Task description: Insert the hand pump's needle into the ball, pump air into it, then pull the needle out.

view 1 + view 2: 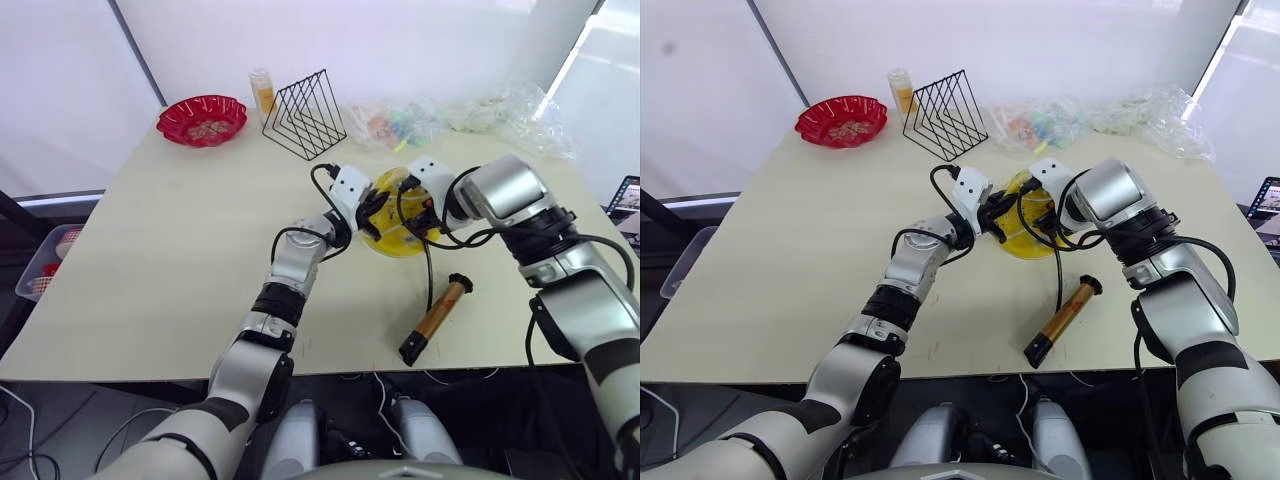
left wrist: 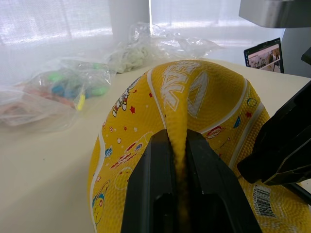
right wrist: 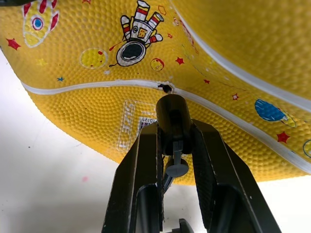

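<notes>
My left gripper (image 2: 177,160) pinches a fold of the yellow ball (image 2: 194,111); right gripper (image 3: 175,145) clamps the needle (image 3: 172,114) fitting at the valve hole; hand pump (image 1: 436,318) lies on the table (image 1: 170,260)

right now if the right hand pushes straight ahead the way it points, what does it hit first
The yellow ball. The right hand holds the black needle fitting aimed at the small valve hole on the white seam, so the fitting's tip probably meets the ball there first.
</notes>
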